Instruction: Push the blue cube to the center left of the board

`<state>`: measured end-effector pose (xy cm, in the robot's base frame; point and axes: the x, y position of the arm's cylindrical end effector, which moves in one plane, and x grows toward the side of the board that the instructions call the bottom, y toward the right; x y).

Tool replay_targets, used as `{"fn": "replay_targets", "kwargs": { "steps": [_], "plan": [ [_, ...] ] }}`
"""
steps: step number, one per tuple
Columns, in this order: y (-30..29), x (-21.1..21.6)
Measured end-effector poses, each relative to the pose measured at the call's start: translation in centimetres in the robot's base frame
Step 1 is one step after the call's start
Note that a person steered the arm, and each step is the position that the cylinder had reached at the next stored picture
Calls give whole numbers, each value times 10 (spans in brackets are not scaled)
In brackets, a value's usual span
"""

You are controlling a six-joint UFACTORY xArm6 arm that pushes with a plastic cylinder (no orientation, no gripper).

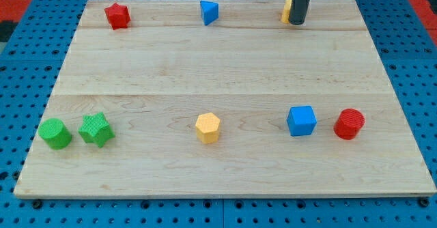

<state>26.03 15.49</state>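
The blue cube (301, 121) sits on the wooden board (225, 71) at the lower right, just left of a red cylinder (349, 123). My tip (296, 22) is at the view's top right, far above the blue cube, touching or right beside a yellow block (287, 11) that it partly hides. The rod rises out of the top of the view.
A red star (117, 15) lies at the top left and a blue triangular block (209, 12) at the top middle. A yellow hexagon (207, 127) sits at the lower middle. A green cylinder (55, 133) and a green star (95, 129) sit at the lower left.
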Motion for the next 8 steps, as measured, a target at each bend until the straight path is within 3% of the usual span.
{"fn": "replay_targets", "kwargs": {
  "steps": [4, 6, 8],
  "plan": [
    [-6, 24],
    [-62, 87],
    [-4, 176]
  ]
}}
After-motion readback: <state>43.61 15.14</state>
